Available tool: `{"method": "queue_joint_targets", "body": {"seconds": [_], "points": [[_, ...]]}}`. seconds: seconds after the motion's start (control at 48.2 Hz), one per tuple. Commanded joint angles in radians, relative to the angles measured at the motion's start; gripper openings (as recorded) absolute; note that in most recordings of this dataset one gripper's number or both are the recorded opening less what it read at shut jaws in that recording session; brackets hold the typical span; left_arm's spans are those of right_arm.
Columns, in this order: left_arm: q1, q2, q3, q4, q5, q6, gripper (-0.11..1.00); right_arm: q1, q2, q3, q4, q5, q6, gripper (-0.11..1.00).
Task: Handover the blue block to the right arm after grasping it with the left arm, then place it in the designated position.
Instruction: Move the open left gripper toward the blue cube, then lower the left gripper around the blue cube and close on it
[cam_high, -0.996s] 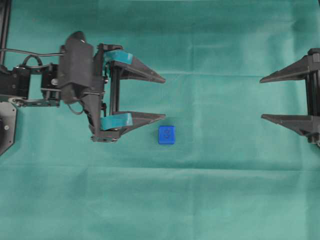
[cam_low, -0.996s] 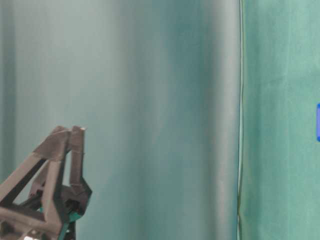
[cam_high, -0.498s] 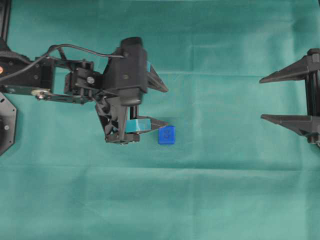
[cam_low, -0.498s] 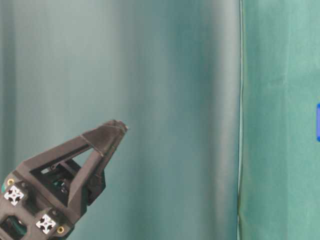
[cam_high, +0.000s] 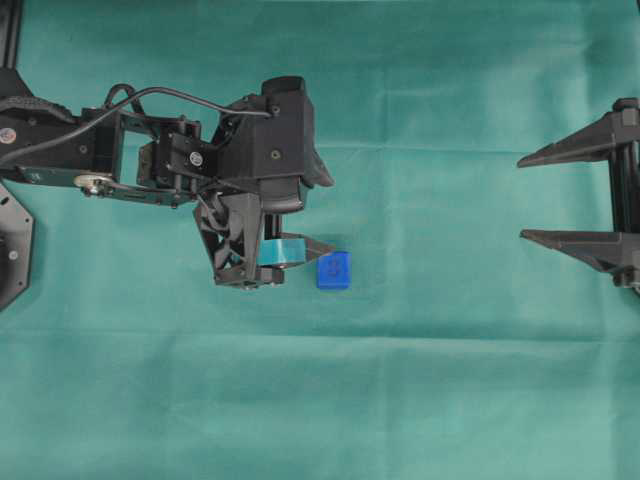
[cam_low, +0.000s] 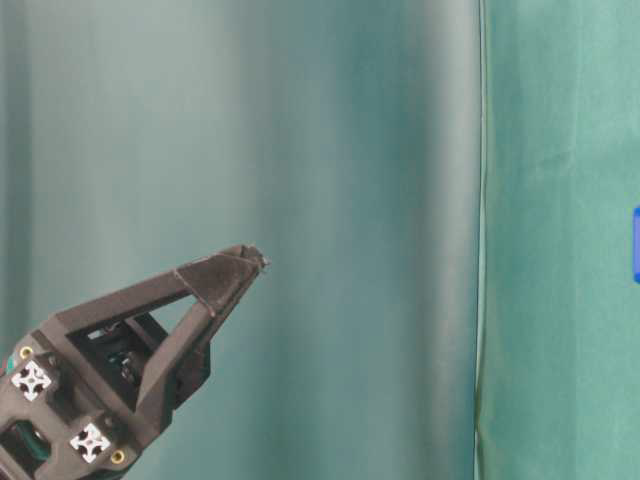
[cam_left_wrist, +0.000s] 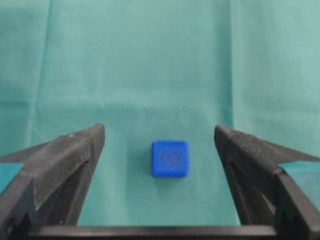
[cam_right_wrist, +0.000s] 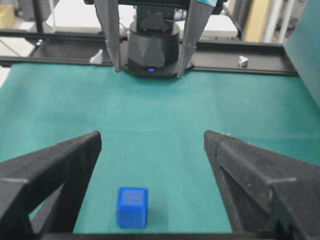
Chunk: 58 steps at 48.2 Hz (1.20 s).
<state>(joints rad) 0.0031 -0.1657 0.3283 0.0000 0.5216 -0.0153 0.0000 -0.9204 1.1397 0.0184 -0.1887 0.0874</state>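
block sits on the green cloth of the desk, near the middle, resting flat with a dark mark on its top face. left gripper hangs tilted down just left of it, jaws wide apart and holding nothing; in the left wrist view the block lies between the 2 teal-taped fingers, touching neither. right gripper waits well apart at the right edge, jaws wide apart too and empty. from the right wrist view the block shows low between its black fingers, with the left arm beyond.
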Motion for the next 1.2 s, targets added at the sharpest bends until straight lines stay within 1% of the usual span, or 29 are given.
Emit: {"method": "queue_joint_targets", "body": {"seconds": [0.0, 1.183], "points": [[0.002, -0.011, -0.028, 0.0, -0.003, -0.002, 1.0, -0.002, 0.008, -0.028, 0.002, -0.003, 0.0, 0.94], [0.002, -0.009, -0.028, 0.0, -0.002, -0.003, 1.0, -0.002, 0.008, -0.029, 0.0, 0.003, 0.0, 0.94]]}}
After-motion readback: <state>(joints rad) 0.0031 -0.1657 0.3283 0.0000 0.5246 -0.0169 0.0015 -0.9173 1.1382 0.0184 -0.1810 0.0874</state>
